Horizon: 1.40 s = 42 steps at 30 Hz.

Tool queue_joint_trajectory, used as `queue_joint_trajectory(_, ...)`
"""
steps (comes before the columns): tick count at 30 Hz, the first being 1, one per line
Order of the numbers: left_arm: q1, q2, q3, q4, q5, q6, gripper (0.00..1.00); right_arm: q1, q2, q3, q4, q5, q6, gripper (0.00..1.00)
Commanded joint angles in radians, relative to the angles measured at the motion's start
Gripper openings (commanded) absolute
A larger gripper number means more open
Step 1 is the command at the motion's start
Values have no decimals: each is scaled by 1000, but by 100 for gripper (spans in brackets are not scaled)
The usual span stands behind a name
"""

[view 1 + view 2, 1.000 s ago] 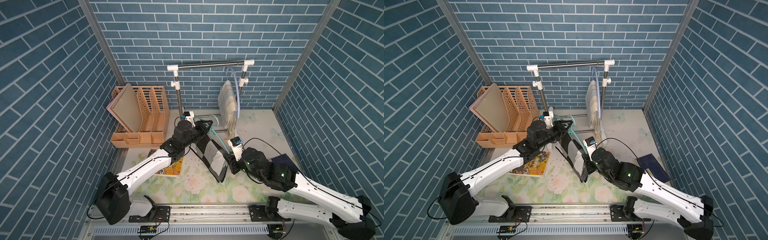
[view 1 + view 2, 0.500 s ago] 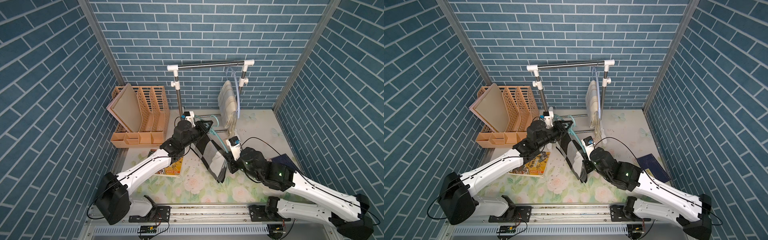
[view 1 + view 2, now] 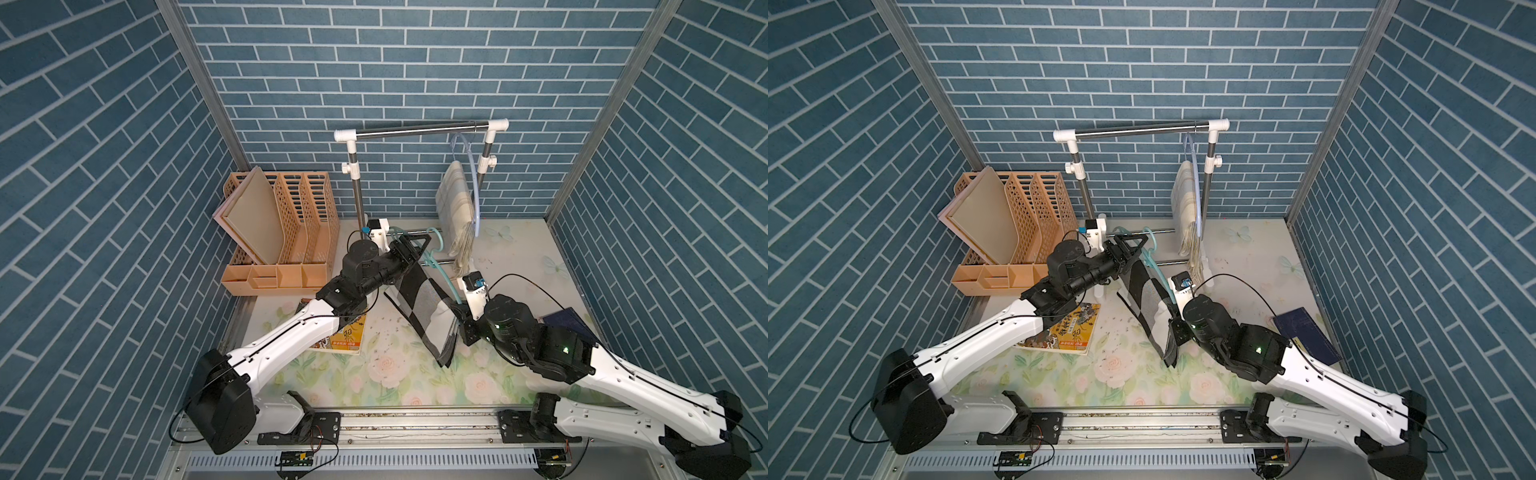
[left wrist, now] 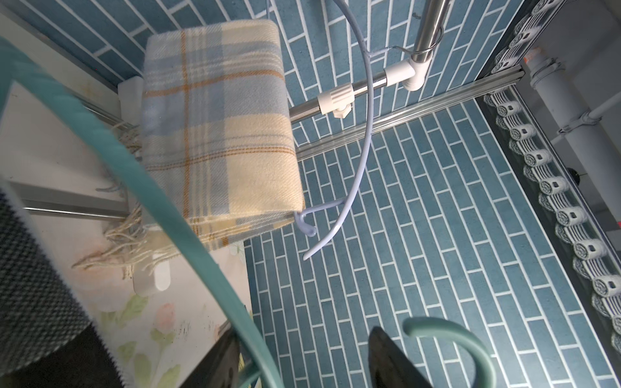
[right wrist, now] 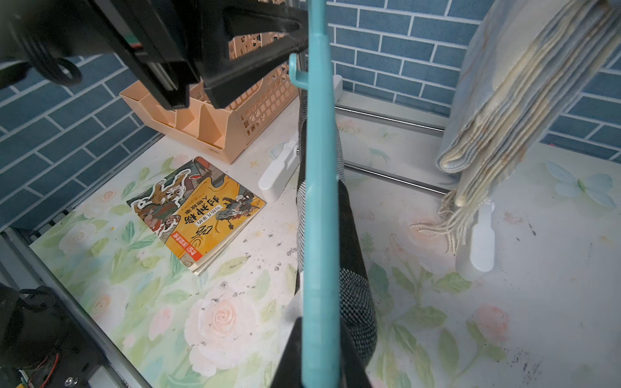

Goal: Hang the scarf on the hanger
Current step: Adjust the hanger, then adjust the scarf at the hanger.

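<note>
Right gripper (image 5: 319,352) clamped on hanger's (image 5: 319,168) lower end; left gripper (image 4: 304,349) spread wide beside upper end; scarf (image 3: 419,299) draped between.

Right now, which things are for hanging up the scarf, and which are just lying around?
For the job: black-and-grey scarf, teal hanger.

Just lying around: picture book, orange file rack, dark blue book, plaid scarf already on its own pale hanger.
</note>
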State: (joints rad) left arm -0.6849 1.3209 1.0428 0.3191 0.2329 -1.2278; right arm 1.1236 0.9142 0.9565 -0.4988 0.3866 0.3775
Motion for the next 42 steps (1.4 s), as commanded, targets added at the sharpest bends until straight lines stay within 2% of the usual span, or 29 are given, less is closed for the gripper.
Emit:
queue_joint_trajectory(1, 20, -51, 16, -63, 6, 104, 68, -3, -36, 67, 75, 47, 7, 0)
queue_joint_trajectory(5, 54, -130, 34, -273, -58, 271, 77, -3, -43, 85, 59, 37, 8, 0)
queue_joint_trajectory(9, 86, -227, -12, -358, -130, 474, 87, -2, -54, 102, 34, 22, 6, 0)
queue_joint_trajectory(14, 96, -270, -120, -264, -110, 749, 88, -3, -67, 133, 0, -17, 3, 0)
queue_joint_trajectory(19, 100, -254, -180, -169, -22, 994, 87, -3, -72, 180, -45, -32, -2, 0)
queue_joint_trajectory(21, 118, -239, -190, -158, -34, 943, 88, -4, -78, 186, -46, -32, 2, 0)
queue_joint_trajectory(24, 190, -221, -249, -70, 39, 662, 90, -3, -92, 178, -37, -27, 6, 0)
queue_joint_trajectory(27, 238, -206, -399, 213, 161, 372, 90, -3, -101, 164, -17, -27, 6, 0)
queue_joint_trajectory(30, 270, -167, -515, 456, 181, 162, 90, -4, -102, 167, -9, -30, 5, 0)
queue_joint_trajectory(35, 309, -68, -633, 785, 216, -53, 91, -3, -107, 185, -6, -27, 5, 0)
queue_joint_trajectory(42, 303, 122, -724, 1024, 253, -178, 91, -3, -117, 200, 6, -23, 3, 0)
